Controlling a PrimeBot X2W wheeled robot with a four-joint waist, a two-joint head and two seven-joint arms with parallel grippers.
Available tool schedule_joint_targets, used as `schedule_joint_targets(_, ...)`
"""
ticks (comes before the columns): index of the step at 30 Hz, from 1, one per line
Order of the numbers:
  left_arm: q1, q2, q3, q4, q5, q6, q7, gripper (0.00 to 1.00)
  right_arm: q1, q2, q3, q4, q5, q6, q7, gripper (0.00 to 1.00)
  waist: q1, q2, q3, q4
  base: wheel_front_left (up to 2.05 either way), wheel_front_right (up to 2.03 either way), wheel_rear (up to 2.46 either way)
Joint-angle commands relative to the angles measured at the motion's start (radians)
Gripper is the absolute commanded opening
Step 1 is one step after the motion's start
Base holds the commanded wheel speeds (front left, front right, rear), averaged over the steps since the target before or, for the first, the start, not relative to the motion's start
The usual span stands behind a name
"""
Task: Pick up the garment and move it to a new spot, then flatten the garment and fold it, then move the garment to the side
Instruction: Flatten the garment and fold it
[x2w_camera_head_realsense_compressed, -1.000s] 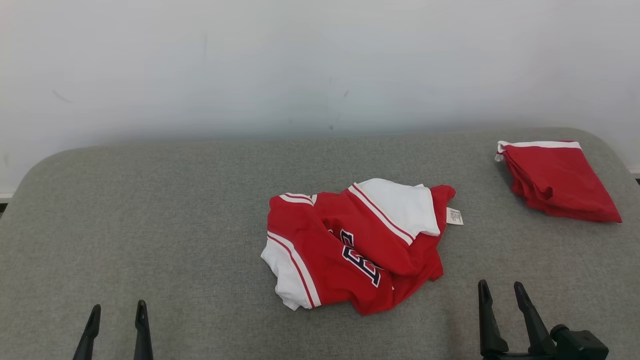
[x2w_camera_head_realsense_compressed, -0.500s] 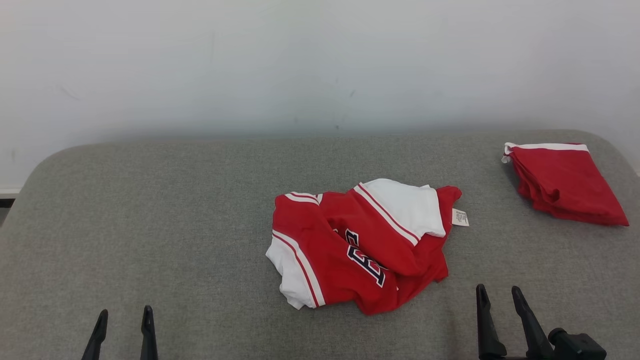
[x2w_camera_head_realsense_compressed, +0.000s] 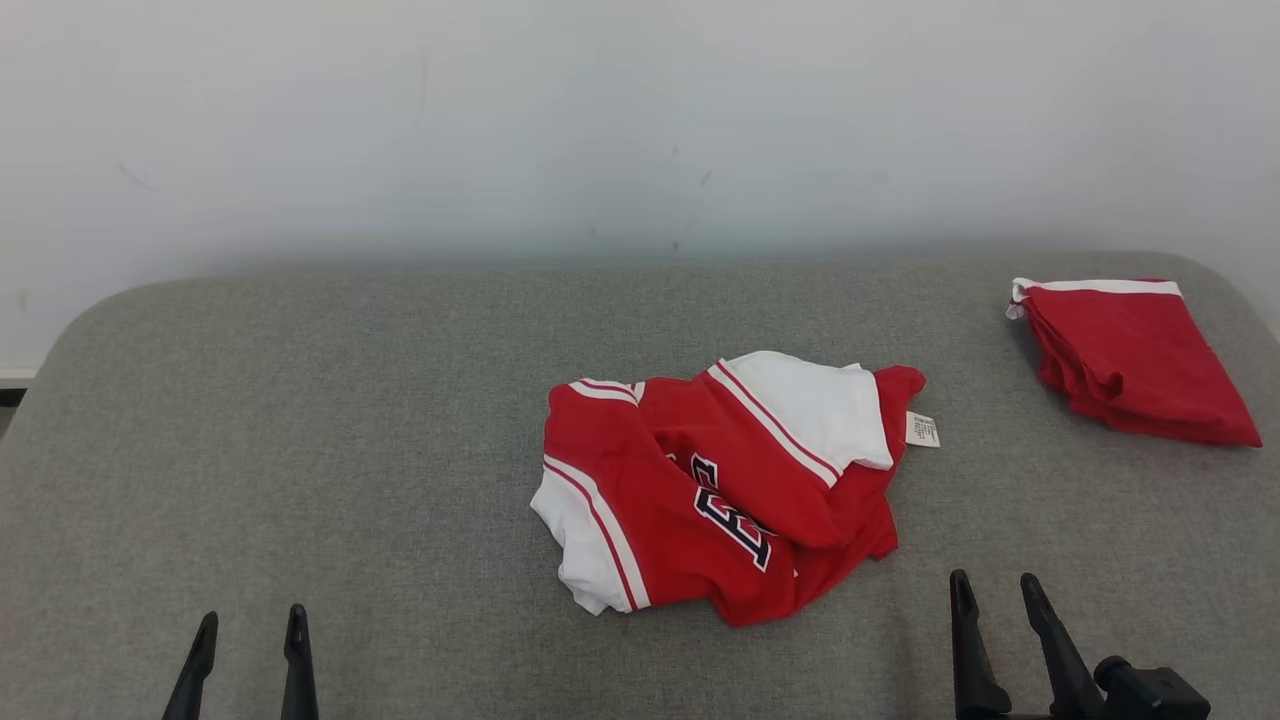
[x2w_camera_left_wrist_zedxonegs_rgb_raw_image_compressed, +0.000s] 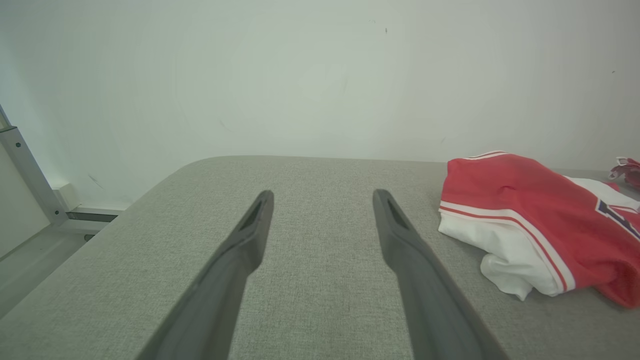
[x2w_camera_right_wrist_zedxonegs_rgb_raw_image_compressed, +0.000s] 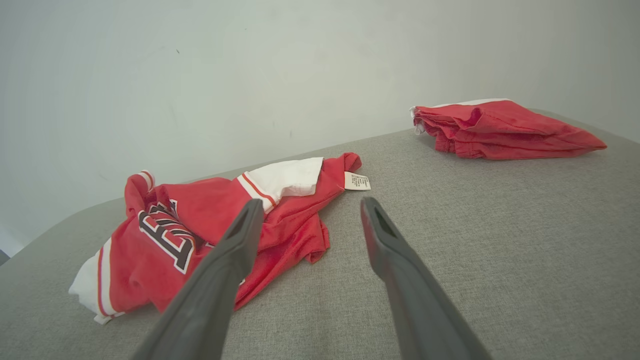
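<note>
A crumpled red and white garment (x2w_camera_head_realsense_compressed: 715, 485) with dark lettering and a white label lies in a heap at the middle of the grey padded table (x2w_camera_head_realsense_compressed: 300, 450). It also lies at the right in the left wrist view (x2w_camera_left_wrist_zedxonegs_rgb_raw_image_compressed: 535, 220) and at the left in the right wrist view (x2w_camera_right_wrist_zedxonegs_rgb_raw_image_compressed: 200, 235). My left gripper (x2w_camera_head_realsense_compressed: 251, 628) stands open near the front edge, well left of the garment, nothing between its fingers (x2w_camera_left_wrist_zedxonegs_rgb_raw_image_compressed: 250, 240). My right gripper (x2w_camera_head_realsense_compressed: 992, 588) is open too, just right of and nearer than the heap, with its fingers (x2w_camera_right_wrist_zedxonegs_rgb_raw_image_compressed: 380, 235) empty.
A second red garment (x2w_camera_head_realsense_compressed: 1125, 360), folded, lies at the table's far right corner, seen also in the right wrist view (x2w_camera_right_wrist_zedxonegs_rgb_raw_image_compressed: 500, 130). A plain white wall (x2w_camera_head_realsense_compressed: 640, 130) runs behind the table. A metal frame post (x2w_camera_left_wrist_zedxonegs_rgb_raw_image_compressed: 25, 170) stands off the table's left end.
The whole head view has shifted slightly, so the camera moved. Both grippers sit a little lower in the view. The garments have not moved on the table.
</note>
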Motion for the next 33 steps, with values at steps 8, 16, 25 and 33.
schedule_joint_targets(8,-0.020,-0.014,0.020,0.012,0.016,-0.014,-0.003,1.00,-0.003,0.002,0.006,0.001,-0.001,-0.003,-0.004,1.00,-0.0001,0.0000,0.009,-0.011,0.00,0.00,0.00)
schedule_joint_targets(16,-0.103,0.005,0.001,0.046,0.034,-0.024,-0.003,1.00,-0.014,0.002,0.007,0.006,-0.004,-0.003,-0.004,1.00,-0.0001,0.0000,0.023,-0.050,0.00,0.00,0.00)
schedule_joint_targets(25,-0.290,0.053,-0.069,0.175,0.016,-0.032,-0.003,1.00,-0.040,0.002,0.013,0.011,0.003,-0.003,-0.004,1.00,-0.0001,0.0000,0.075,-0.144,0.00,0.00,0.00)
schedule_joint_targets(33,-0.424,0.081,-0.174,0.349,-0.015,-0.032,-0.003,1.00,-0.058,0.002,0.008,0.018,0.009,-0.003,-0.004,1.00,-0.0001,0.0000,0.120,-0.224,0.00,0.00,0.00)
